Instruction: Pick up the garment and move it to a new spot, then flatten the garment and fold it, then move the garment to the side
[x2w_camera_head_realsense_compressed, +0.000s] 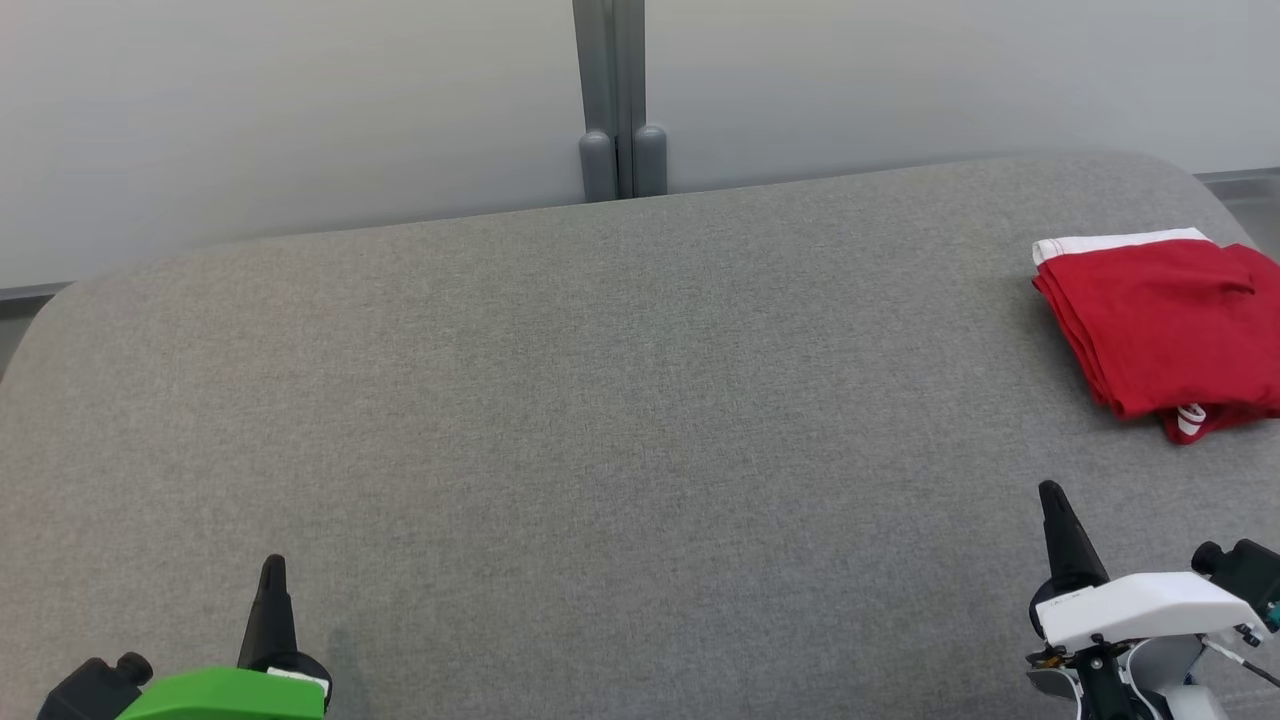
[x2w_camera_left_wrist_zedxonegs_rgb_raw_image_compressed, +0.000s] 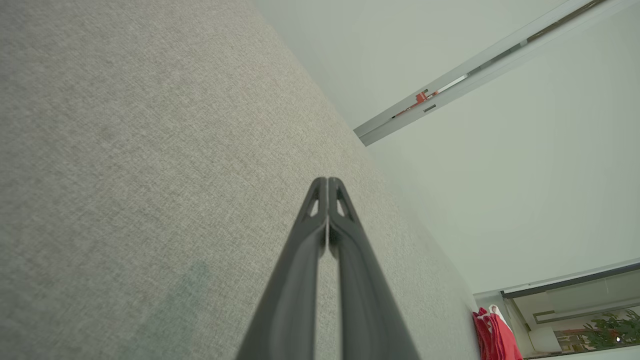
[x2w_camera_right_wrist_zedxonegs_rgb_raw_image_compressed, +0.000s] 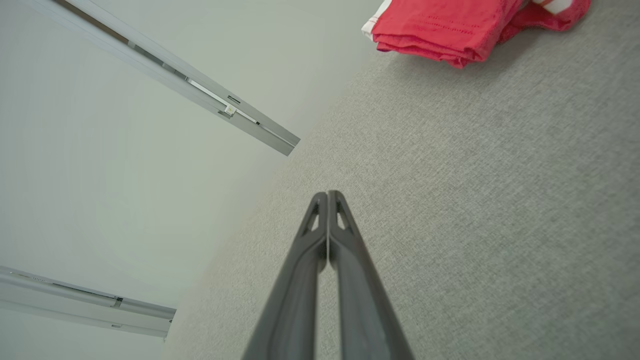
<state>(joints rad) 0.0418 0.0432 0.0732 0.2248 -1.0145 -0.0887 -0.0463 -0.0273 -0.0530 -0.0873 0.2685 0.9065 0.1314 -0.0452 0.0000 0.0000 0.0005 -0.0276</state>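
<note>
The garment (x2w_camera_head_realsense_compressed: 1165, 325) is red with a white band. It lies folded in a neat stack at the far right of the grey fabric table (x2w_camera_head_realsense_compressed: 600, 400), partly cut off by the head view's right edge. The right wrist view has the garment (x2w_camera_right_wrist_zedxonegs_rgb_raw_image_compressed: 450, 25) at its top edge; the left wrist view has the garment (x2w_camera_left_wrist_zedxonegs_rgb_raw_image_compressed: 495, 337) small at the lower right. My left gripper (x2w_camera_head_realsense_compressed: 272, 565) rests at the lower left, shut and holding nothing. My right gripper (x2w_camera_head_realsense_compressed: 1050, 492) stands at the lower right, below the garment and apart from it, shut and holding nothing. In each wrist view the fingertips of the left gripper (x2w_camera_left_wrist_zedxonegs_rgb_raw_image_compressed: 327, 181) and the right gripper (x2w_camera_right_wrist_zedxonegs_rgb_raw_image_compressed: 327, 194) meet.
A pale wall with a grey vertical post (x2w_camera_head_realsense_compressed: 620, 100) runs behind the table's far edge. The table's rounded corners fall away at the far left and far right.
</note>
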